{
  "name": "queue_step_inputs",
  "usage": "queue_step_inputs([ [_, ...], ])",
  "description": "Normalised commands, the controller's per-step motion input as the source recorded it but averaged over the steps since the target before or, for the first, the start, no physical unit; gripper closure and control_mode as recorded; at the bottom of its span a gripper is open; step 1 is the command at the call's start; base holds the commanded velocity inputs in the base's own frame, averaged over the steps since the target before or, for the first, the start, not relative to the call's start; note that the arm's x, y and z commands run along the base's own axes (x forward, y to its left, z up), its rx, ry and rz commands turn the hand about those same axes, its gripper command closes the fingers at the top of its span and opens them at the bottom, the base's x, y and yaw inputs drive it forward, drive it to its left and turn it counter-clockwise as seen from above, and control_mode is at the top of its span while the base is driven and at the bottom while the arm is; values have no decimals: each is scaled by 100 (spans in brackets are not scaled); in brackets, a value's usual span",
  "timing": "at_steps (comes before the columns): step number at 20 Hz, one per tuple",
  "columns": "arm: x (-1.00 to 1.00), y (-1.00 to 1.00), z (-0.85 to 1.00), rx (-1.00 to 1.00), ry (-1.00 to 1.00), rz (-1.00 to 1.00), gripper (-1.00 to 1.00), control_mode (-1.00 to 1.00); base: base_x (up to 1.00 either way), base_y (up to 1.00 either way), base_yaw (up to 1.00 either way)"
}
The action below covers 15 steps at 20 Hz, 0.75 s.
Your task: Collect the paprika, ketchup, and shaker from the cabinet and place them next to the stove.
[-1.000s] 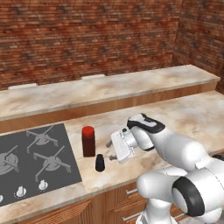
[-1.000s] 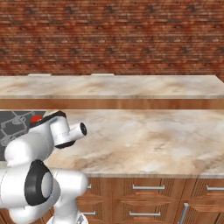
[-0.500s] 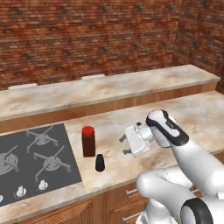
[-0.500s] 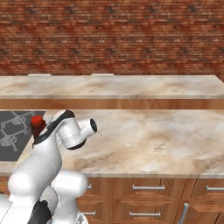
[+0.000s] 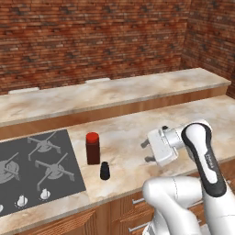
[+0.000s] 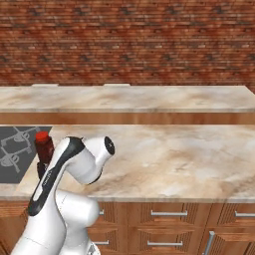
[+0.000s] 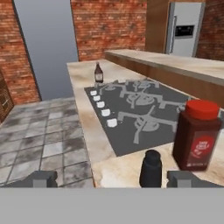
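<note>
Pulled back from the shaker [image 5: 105, 170] since a second ago, gripper [image 5: 145, 151] now hangs spread wide, nothing held | shaker and paprika [image 5: 92, 148] parked just right of stove [image 5: 36, 170], ketchup [image 7: 99, 73] spotted past stove's far side | risk: shaker gets knocked over if arm swings low.

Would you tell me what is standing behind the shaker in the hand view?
Behind the shaker lie the stove and, past it, the ketchup. The paprika stands beside it. The shaker hides some counter.

Red-capped paprika [image 5: 92, 148], black shaker [image 5: 105, 170]
</note>
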Motion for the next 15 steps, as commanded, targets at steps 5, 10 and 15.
queue_step_inputs([
  [5, -79, -11, 76, -4, -2, -6, -100, -100, 0, 0, 0],
  [10, -76, 0, 76, -5, -5, -5, -100, -100, 0, 0, 0],
  [15, -67, 0, 64, -7, -6, -2, -100, -100, 0, 0, 0],
])
